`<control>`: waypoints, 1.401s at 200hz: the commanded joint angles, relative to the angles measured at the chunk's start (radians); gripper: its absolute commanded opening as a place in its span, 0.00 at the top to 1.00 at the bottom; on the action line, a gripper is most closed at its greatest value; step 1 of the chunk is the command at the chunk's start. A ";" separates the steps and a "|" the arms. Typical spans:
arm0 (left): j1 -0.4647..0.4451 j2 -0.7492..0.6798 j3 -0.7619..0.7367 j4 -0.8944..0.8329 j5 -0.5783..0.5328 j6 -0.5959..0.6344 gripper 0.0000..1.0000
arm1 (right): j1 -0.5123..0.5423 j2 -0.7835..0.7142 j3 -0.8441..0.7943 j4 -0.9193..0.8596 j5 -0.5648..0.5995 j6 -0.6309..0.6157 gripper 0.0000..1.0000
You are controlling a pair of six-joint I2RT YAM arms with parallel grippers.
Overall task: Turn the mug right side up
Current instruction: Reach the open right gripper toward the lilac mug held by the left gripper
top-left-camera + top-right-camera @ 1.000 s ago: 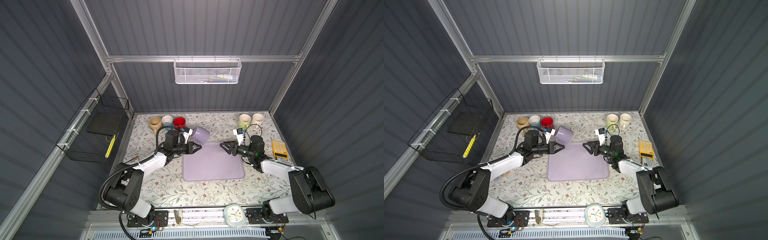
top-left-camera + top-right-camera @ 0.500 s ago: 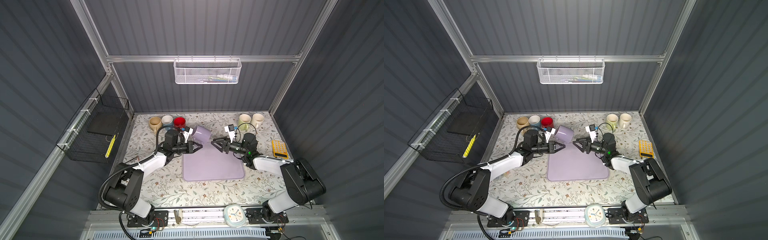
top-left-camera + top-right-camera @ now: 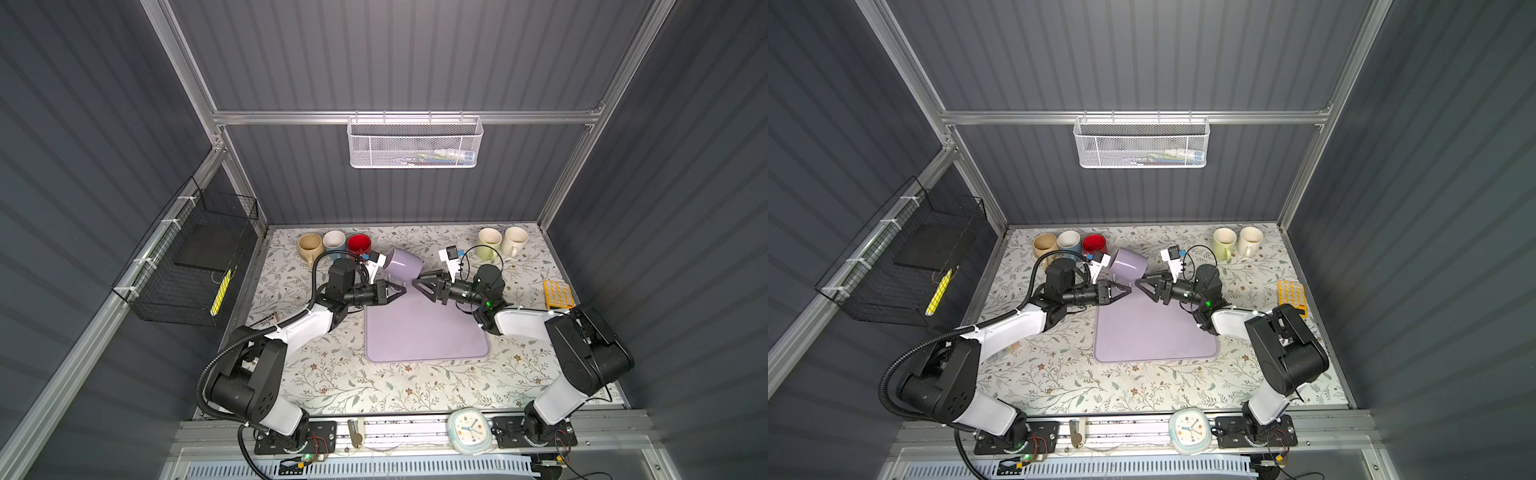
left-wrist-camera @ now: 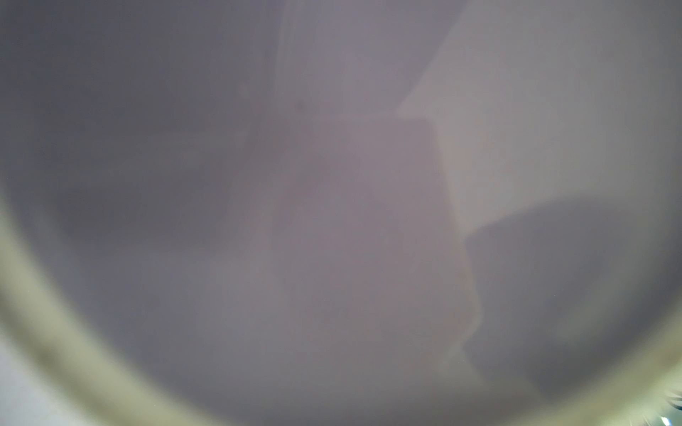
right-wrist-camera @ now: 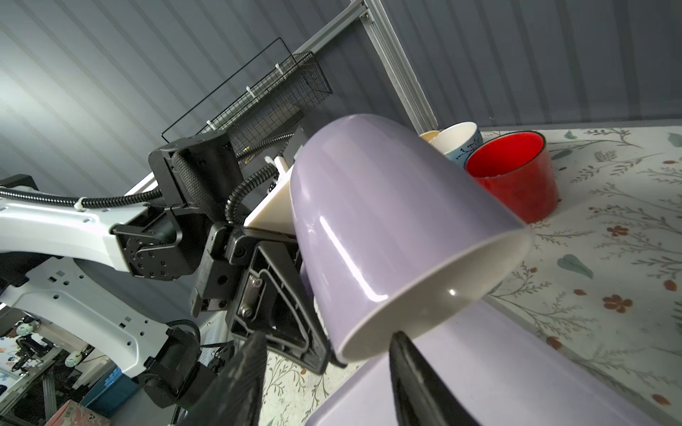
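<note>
A lilac mug hangs tilted above the back edge of the lilac mat, its mouth facing down and to the right. My left gripper is shut on the mug's handle. In the right wrist view the mug shows its pale inside, with the left gripper's fingers at the handle. My right gripper is open, tips just below the mouth, not touching. The left wrist view is a blur of lilac mug.
Beige, white-blue and red mugs stand upright at the back left, right behind the held mug. Two pale mugs stand at the back right. A yellow calculator lies right, a clock at the front.
My right gripper has moved left across the mat to just under the mug's mouth. The left gripper and the mug have stayed in place.
</note>
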 commanded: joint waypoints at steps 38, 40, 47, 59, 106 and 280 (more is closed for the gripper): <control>-0.020 -0.013 -0.005 0.133 0.041 -0.024 0.92 | 0.013 0.066 0.078 0.104 -0.016 0.047 0.46; -0.021 -0.011 -0.003 0.133 0.041 -0.025 0.92 | 0.015 0.068 0.081 0.104 -0.017 0.047 0.46; -0.022 -0.008 -0.002 0.138 0.041 -0.027 0.92 | 0.017 0.070 0.085 0.108 -0.018 0.048 0.46; -0.024 -0.002 -0.002 0.151 0.041 -0.034 0.92 | 0.023 0.077 0.096 0.116 -0.019 0.055 0.46; -0.027 0.019 0.002 0.187 0.043 -0.051 0.93 | 0.028 0.105 0.104 0.198 -0.021 0.115 0.51; -0.029 0.067 -0.004 0.319 0.043 -0.133 0.93 | 0.040 0.196 0.154 0.413 0.013 0.278 0.75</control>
